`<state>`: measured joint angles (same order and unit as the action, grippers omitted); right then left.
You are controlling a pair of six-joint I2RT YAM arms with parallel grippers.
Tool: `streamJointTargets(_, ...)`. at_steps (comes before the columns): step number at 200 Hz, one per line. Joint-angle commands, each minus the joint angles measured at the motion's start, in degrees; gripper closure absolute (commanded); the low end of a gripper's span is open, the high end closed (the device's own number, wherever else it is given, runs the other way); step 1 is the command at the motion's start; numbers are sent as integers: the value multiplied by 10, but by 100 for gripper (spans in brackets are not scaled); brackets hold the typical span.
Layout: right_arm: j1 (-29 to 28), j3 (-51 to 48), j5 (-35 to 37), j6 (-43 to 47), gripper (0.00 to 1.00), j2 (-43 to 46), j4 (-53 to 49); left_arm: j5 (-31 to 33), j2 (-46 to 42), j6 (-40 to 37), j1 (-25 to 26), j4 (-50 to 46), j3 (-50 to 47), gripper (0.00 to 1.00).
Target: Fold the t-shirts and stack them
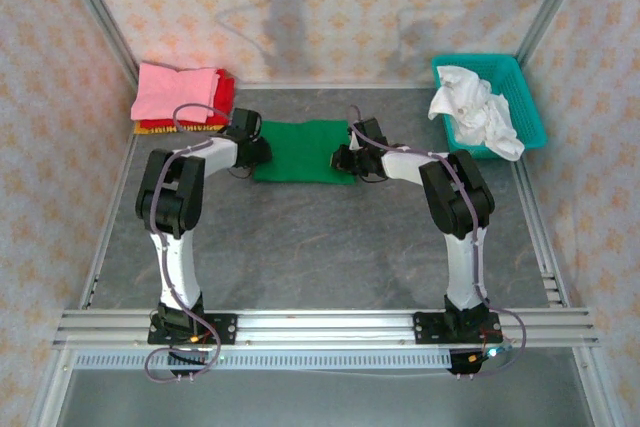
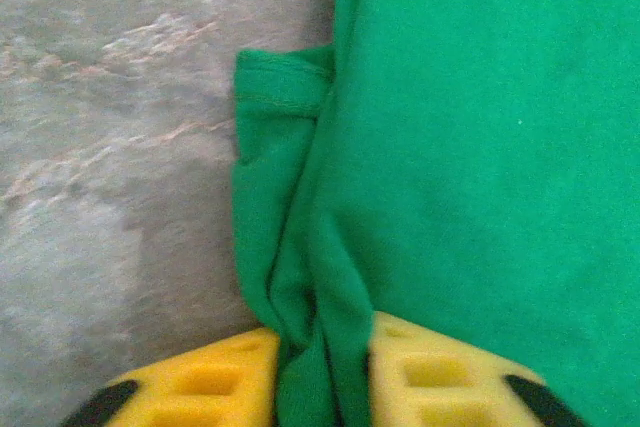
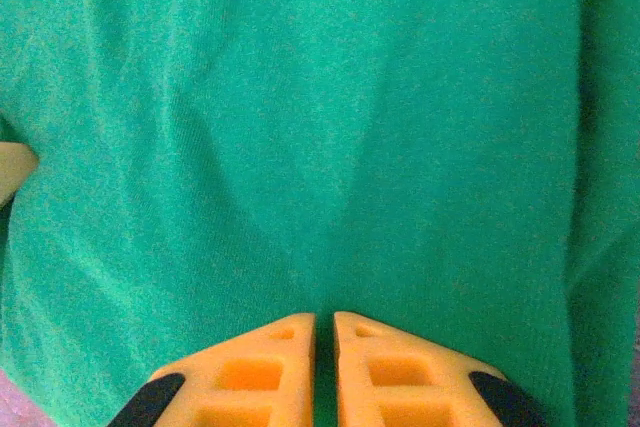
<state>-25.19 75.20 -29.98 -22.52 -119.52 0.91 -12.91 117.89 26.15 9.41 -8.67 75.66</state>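
Note:
A bright green t-shirt [image 1: 300, 152] lies folded into a flat rectangle at the back middle of the table. My left gripper [image 1: 255, 150] is at its left edge. In the left wrist view the gripper [image 2: 322, 352] is closing on a bunched fold of the green t-shirt [image 2: 470, 147]. My right gripper [image 1: 345, 159] is at the shirt's right edge. In the right wrist view that gripper [image 3: 324, 327] is shut, with a thin layer of green t-shirt [image 3: 300, 117] pinched between the pads. A stack at the back left holds a pink t-shirt [image 1: 175, 90] on top, a red one [image 1: 226, 92] and a yellow-orange one [image 1: 180, 127].
A teal basket [image 1: 532, 112] with crumpled white cloth [image 1: 475, 107] stands at the back right. Patterned walls and metal frame rails close in the grey table [image 1: 320, 247]. Open table surface stretches between the green shirt and the arm bases.

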Motion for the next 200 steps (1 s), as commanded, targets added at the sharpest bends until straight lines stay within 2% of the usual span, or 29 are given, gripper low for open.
streamJointTargets(1, 1, -8, 16, -5, 87, -10, 3, -72, 52, 8, 34, 39, 0, 86)
streamJointTargets(10, 2, -8, 17, -5, 87, -8, 3, -64, 54, 7, 33, 35, 1, 89)
streamJointTargets(24, 3, -8, 17, -3, 87, 2, -4, -62, 51, 2, 28, 31, -3, 100)
streamJointTargets(46, 7, -7, 19, 4, 85, 37, -30, -52, 27, -10, 9, 21, -18, 100)
streamJointTargets(76, 18, -31, 26, 6, 60, 119, -41, -25, -5, -59, -19, -18, -1, 100)
streamJointTargets(95, 21, -60, 65, -2, 46, 171, -37, -8, 1, -108, -22, -88, 66, 100)
streamJointTargets(118, 21, -114, 92, -2, 39, 212, -7, 44, 23, -176, -21, -170, 171, 100)
streamJointTargets(148, 22, -162, 105, 10, 34, 226, 13, 107, 60, -254, -22, -239, 299, 100)
streamJointTargets(173, 22, -171, 95, 12, 33, 226, 6, 152, 75, -305, -26, -253, 375, 100)
streamJointTargets(200, 22, -165, 82, 8, 32, 224, -12, 154, 99, -339, -47, -270, 464, 100)
